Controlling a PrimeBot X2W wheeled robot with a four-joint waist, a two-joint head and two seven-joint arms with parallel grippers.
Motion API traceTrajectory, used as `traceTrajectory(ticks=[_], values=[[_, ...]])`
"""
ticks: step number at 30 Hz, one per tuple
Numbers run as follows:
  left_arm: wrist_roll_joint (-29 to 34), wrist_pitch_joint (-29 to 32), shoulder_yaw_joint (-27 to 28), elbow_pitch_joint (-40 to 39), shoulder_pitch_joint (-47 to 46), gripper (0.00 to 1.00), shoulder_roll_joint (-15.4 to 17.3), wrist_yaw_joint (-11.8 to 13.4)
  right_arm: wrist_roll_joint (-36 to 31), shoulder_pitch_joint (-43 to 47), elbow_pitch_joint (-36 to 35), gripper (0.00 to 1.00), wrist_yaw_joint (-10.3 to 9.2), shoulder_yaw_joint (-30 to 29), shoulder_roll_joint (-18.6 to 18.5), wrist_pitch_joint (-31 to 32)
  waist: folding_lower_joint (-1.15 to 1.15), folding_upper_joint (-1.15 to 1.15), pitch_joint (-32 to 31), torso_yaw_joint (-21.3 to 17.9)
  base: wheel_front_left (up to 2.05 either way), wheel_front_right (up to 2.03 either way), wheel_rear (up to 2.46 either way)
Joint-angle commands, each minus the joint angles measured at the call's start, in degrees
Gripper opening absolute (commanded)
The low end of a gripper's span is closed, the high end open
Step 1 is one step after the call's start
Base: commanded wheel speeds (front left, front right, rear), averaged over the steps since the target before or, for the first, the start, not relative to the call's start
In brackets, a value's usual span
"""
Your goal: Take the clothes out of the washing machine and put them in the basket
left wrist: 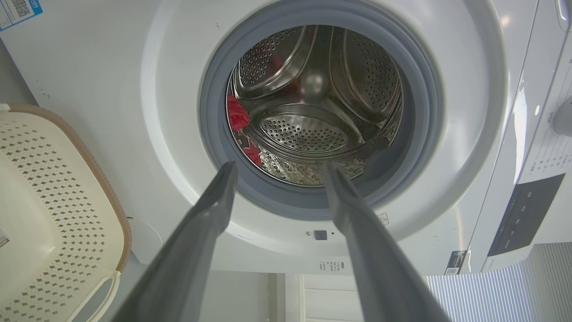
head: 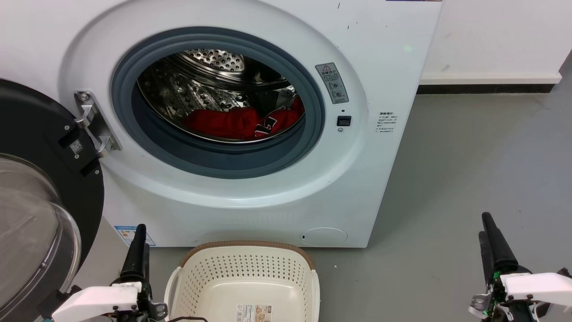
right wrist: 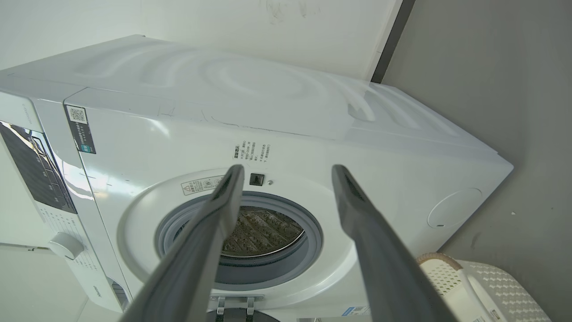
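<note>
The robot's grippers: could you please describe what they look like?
The left gripper and right gripper each have two long, dark, tapering fingers on a white boxy housing with dark screws. A green circuit board and silver bracket show at the right wrist.

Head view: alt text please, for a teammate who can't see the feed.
Red clothes lie low in the steel drum of the washing machine, whose door hangs open at the left. The cream basket sits on the floor directly in front, with the left gripper and right gripper open at either side.
</note>
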Motion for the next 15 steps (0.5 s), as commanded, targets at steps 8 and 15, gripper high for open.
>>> traceTrajectory(ticks=[8, 15], values=[[8.5, -2.2, 3.2, -3.2, -1.0, 1.0, 0.1, 0.1, -12.6, -1.2, -3.7, 1.0, 0.0, -1.2, -0.1, -2.2, 0.0, 0.0, 0.2, -0.3, 0.0, 0.0, 0.0], [16.5, -3.7, 3.7, -7.6, -0.7, 1.0, 0.1, 1.5, -24.5, -1.0, -8.0, 1.0, 0.0, -0.3, -0.1, -3.8, 0.0, 0.0, 0.4, -0.5, 0.0, 0.0, 0.0]])
